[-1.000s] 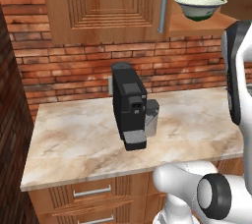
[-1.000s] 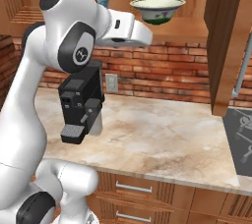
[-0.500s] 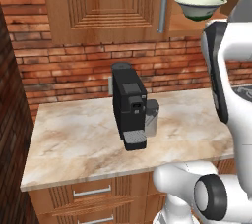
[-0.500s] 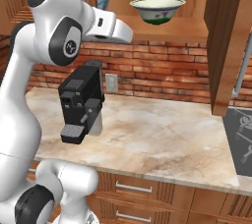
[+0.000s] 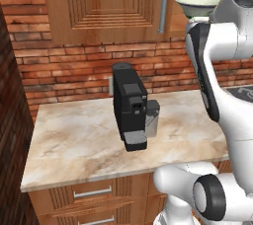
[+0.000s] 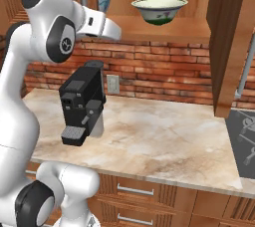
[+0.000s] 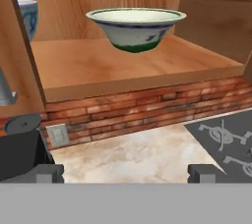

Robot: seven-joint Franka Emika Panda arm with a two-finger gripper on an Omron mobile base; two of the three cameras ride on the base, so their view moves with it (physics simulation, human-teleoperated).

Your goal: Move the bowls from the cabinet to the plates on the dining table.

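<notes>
A pale cream-green bowl point(image 7: 135, 29) stands on the open shelf of the cabinet point(image 7: 123, 66), straight ahead of my gripper point(image 7: 125, 174) and some way beyond it. The finger tips point(image 7: 47, 173) stand wide apart with nothing between them, so the gripper is open. A white bowl with a bluish pattern point(image 7: 28, 16) sits further left on the shelf, half hidden by a door edge. From the right base, the cream-green bowl point(image 6: 159, 11) is right of my hand and the patterned bowl point(image 6: 103, 1) peeks out behind it. The plates and the dining table are out of view.
A black coffee machine point(image 6: 82, 104) stands on the marble counter point(image 6: 164, 141) under the cabinet. A black hob point(image 6: 244, 141) lies at the counter's right end. An open cabinet door point(image 6: 229, 42) hangs at the right, and a closed door with a grey handle point(image 5: 165, 2) at the left.
My arm has swung left and the hand has come in line with the cream-green bowl, moving leftward in the right base view. The bowls have not moved and the gripper stays open.
</notes>
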